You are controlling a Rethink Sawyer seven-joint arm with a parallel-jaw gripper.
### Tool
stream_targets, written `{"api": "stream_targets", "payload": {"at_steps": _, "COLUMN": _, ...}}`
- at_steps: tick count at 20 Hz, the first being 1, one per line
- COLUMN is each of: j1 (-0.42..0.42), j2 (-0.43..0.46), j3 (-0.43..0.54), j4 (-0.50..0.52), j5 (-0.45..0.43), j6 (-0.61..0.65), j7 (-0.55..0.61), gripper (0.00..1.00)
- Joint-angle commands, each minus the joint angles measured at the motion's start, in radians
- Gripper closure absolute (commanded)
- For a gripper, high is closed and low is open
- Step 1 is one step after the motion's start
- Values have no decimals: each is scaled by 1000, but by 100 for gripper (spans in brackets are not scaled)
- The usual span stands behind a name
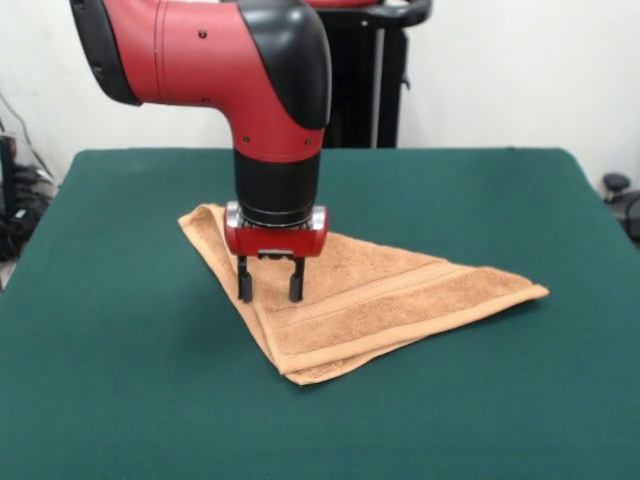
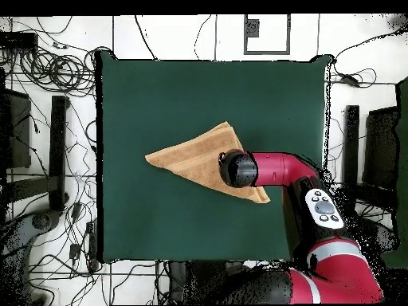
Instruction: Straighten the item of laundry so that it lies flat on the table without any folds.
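The tan-orange towel [image 1: 380,295] lies on the dark green table [image 1: 120,380], folded over into a triangle with a doubled edge at the front corner. Its woven border band runs along the right half. No label shows. My gripper [image 1: 270,291] points straight down over the towel's left part, fingers [image 1: 245,285] spread apart and open, tips at or just above the cloth, holding nothing. In the overhead view the towel [image 2: 191,155] is a triangle near the table's middle [image 2: 159,88], and the arm's wrist [image 2: 237,169] covers its right part and hides the gripper.
The arm's red upper link [image 1: 200,50] reaches over the table's far left in the front view. The pedestal [image 1: 370,80] stands behind the far edge. Cables and stands [image 2: 48,119] surround the table on the floor.
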Motion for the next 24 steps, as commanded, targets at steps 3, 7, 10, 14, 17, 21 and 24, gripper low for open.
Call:
{"api": "stream_targets", "payload": {"at_steps": 3, "j1": 11, "j2": 77, "j3": 29, "j4": 20, "j5": 7, "j6": 40, "j7": 48, "gripper": 0}}
{"api": "stream_targets", "payload": {"at_steps": 7, "j1": 16, "j2": 72, "j3": 27, "j4": 13, "j5": 1, "j6": 33, "j7": 46, "gripper": 0}}
{"api": "stream_targets", "payload": {"at_steps": 10, "j1": 17, "j2": 73, "j3": 28, "j4": 5, "j5": -2, "j6": 33, "j7": 42, "gripper": 0}}
{"api": "stream_targets", "payload": {"at_steps": 14, "j1": 13, "j2": 78, "j3": 31, "j4": 6, "j5": -4, "j6": 25, "j7": 40, "gripper": 0}}
{"api": "stream_targets", "payload": {"at_steps": 17, "j1": 15, "j2": 78, "j3": 28, "j4": 5, "j5": -9, "j6": 16, "j7": 41, "gripper": 0}}
{"api": "stream_targets", "payload": {"at_steps": 21, "j1": 22, "j2": 73, "j3": 23, "j4": 4, "j5": -19, "j6": 7, "j7": 39, "gripper": 100}}
{"api": "stream_targets", "payload": {"at_steps": 24, "j1": 20, "j2": 71, "j3": 32, "j4": 0, "j5": -11, "j6": 31, "j7": 27, "gripper": 100}}
